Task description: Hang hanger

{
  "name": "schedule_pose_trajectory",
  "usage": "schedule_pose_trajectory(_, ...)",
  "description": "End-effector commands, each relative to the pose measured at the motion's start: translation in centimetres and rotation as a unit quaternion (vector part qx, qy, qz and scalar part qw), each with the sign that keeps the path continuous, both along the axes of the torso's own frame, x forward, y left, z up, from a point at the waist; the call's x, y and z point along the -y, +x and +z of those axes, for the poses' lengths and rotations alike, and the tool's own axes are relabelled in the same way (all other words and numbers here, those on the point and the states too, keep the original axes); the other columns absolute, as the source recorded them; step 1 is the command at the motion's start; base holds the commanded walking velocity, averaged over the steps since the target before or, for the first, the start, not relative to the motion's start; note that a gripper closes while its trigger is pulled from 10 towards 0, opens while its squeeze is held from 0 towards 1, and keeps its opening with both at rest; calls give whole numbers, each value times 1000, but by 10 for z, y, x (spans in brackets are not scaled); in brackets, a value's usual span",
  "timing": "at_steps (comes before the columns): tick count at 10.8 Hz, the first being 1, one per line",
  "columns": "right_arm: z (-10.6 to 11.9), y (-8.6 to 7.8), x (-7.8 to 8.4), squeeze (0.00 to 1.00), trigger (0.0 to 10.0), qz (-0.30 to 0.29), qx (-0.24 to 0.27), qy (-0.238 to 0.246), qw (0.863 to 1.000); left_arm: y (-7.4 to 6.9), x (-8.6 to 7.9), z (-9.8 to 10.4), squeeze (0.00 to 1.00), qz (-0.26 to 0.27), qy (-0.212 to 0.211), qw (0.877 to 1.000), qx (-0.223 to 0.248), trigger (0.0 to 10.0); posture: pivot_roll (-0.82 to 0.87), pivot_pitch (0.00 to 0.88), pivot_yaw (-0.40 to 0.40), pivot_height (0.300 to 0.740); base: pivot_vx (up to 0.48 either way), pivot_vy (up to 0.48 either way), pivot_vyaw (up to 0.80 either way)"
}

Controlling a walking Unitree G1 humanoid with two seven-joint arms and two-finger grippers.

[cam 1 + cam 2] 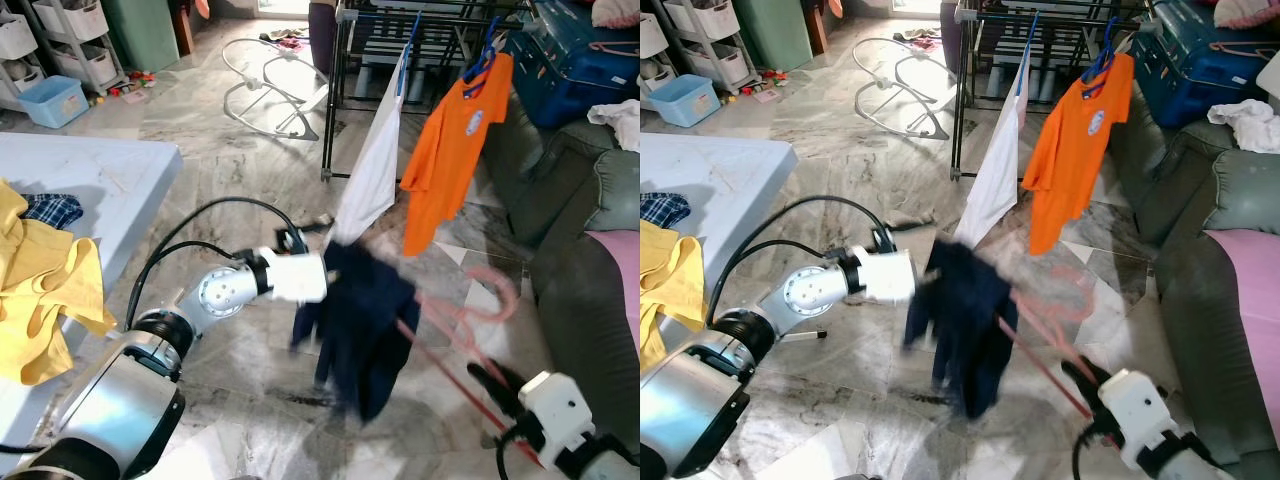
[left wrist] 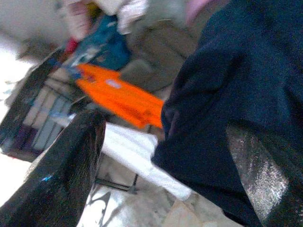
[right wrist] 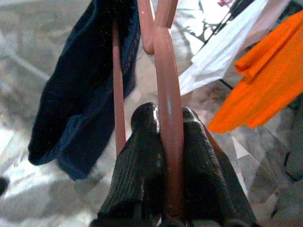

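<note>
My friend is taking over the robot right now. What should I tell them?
Right claw: shut on the pink hanger, gripping its bar low on the robot's right.
Left claw: up against the dark blue garment; whether it grips is unclear, motion blurs the cloth.
The garment hangs partly on the hanger, held above the floor in front of the drying rack.
On the rack: a white cloth and an orange shirt.
Done: one side of garment on hanger, hanger held.
Left: get the other side on, carry it over and hook it on the rack.

A shirt [image 1: 452, 150] hangs on the rack [image 1: 430, 40] ahead. A table [image 1: 90, 190] lies left, a sofa [image 1: 590, 260] right, bins [image 1: 55, 100] behind.
</note>
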State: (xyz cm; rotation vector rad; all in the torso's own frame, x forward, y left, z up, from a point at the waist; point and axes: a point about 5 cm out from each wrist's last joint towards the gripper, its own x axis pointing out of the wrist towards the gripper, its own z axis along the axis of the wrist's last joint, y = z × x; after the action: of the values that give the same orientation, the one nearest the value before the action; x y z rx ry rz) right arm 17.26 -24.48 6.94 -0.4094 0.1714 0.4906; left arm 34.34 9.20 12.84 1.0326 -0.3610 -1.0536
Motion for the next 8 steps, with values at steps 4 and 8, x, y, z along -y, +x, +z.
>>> schedule_pose_trajectory(4, 16, 9, -11, 0, 10000, 86, 22, -9, 996, -1, 13, 1, 1000, -46, 65, 997, 13, 10000, -94, 59, -13, 740, 0, 0, 0)
schedule_pose_trajectory(8, 21, 12, -14, 0, 10000, 121, 26, -36, 992, 0, 17, -7, 0, -63, 143, 988, -11, 2157, -107, 57, -10, 740, 0, 0, 0)
